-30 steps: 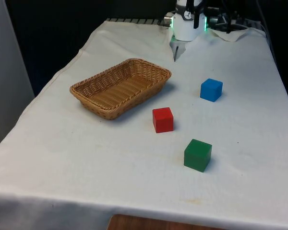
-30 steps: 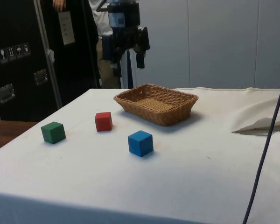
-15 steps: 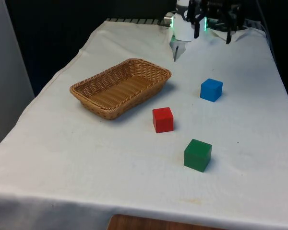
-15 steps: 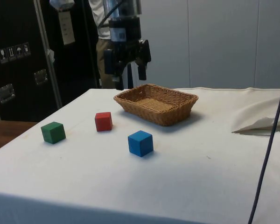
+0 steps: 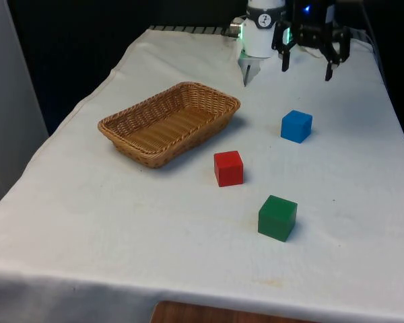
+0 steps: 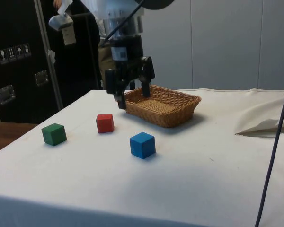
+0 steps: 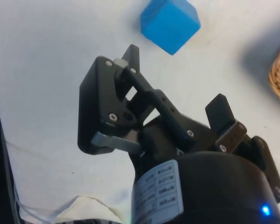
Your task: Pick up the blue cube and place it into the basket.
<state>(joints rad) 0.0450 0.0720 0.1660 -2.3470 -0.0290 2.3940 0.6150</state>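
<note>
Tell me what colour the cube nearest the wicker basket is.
Red; the red cube shows best in the front view.

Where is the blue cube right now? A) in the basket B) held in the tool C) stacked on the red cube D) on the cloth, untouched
D: the blue cube sits alone on the white cloth, apart from the basket and the red cube, while the open tool hangs above the table, holding nothing.
</note>
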